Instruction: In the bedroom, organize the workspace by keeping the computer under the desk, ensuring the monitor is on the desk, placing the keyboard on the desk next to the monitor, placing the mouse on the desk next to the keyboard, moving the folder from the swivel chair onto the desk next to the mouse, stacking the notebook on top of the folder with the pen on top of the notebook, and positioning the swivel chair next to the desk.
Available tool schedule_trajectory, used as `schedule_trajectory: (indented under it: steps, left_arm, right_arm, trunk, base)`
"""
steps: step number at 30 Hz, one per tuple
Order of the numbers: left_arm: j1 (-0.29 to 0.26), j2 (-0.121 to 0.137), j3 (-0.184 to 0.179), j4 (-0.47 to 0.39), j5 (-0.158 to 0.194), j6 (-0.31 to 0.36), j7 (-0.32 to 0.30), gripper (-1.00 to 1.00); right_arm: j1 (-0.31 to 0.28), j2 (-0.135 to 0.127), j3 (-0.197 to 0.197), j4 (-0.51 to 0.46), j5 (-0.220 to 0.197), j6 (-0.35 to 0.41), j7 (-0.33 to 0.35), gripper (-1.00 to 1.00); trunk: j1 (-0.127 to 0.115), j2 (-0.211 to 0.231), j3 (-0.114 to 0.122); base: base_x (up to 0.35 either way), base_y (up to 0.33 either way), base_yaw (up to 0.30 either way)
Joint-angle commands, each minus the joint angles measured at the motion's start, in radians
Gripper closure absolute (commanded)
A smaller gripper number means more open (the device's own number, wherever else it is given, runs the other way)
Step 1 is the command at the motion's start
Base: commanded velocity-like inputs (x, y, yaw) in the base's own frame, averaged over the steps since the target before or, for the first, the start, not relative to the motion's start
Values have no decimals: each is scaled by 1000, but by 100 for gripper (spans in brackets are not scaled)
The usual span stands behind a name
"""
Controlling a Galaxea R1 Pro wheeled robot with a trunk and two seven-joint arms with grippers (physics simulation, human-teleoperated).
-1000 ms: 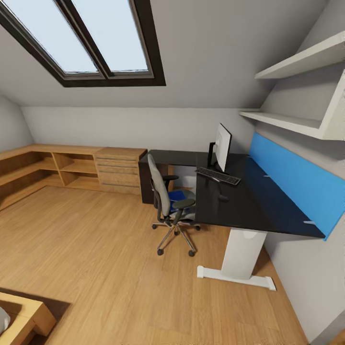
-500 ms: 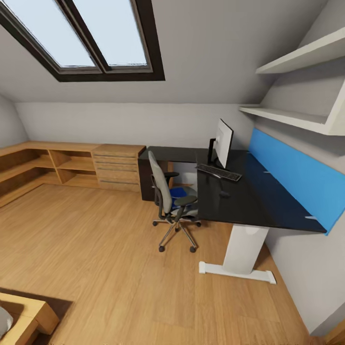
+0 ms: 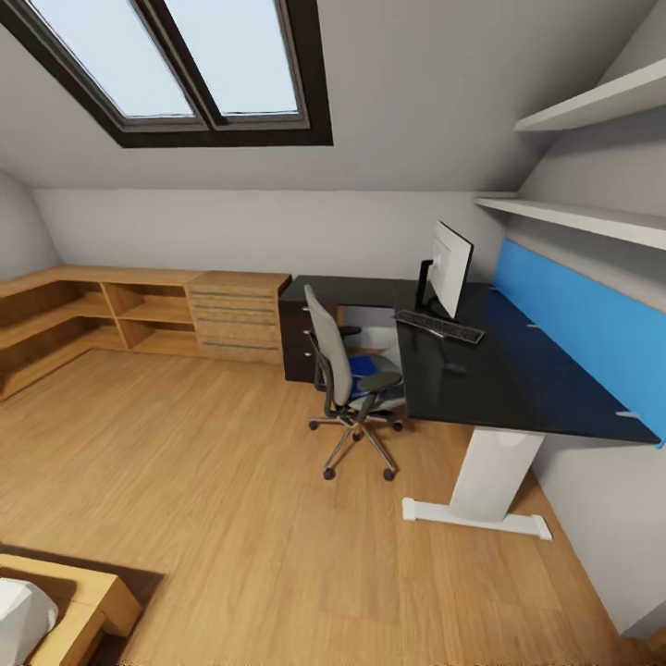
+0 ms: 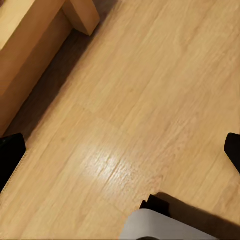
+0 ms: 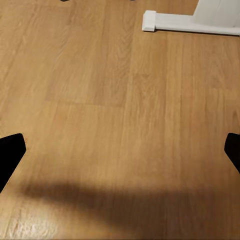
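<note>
Both our grippers hang above bare wood floor (image 3: pixel 185 481), fingers spread wide — left gripper (image 4: pixel 120 150) near a wooden frame (image 4: pixel 30 45), right gripper (image 5: pixel 120 150) short of the desk's white foot (image 5: pixel 190 22). Ahead, the swivel chair (image 3: pixel 347 384) sits tucked at the black desk (image 3: pixel 518 388), a blue folder (image 3: pixel 367 366) on its seat. The keyboard (image 3: pixel 439 326) lies lengthwise along the desk edge before the monitor (image 3: pixel 451 268) — open floor lies between us and it.
</note>
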Motion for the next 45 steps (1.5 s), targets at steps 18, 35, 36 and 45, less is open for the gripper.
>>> schedule_trajectory:
  steps: [18, 35, 36, 45]
  left_arm:
    - [0, 0, 1, -1, 3, -2, 0, -100]
    - [0, -2, 0, -2, 4, -3, 0, -100]
    - [0, -2, 0, -2, 4, -3, 0, -100]
    - [0, -2, -1, -3, 4, -3, 0, -100]
  right_arm:
    - [0, -1, 0, -1, -2, -3, 0, -100]
    - [0, 0, -1, 0, -2, -3, 0, -100]
    - [0, 0, -1, 0, -2, -3, 0, -100]
    - [0, 1, 0, 2, 1, -4, 0, -100]
  trunk:
    - [0, -1, -30]
    - [0, -1, -57]
    - [0, -1, -59]
    - [0, -1, -69]
  base:
    - [0, 14, 0]
    - [0, 0, 0]
    - [0, 0, 0]
    - [0, 0, 0]
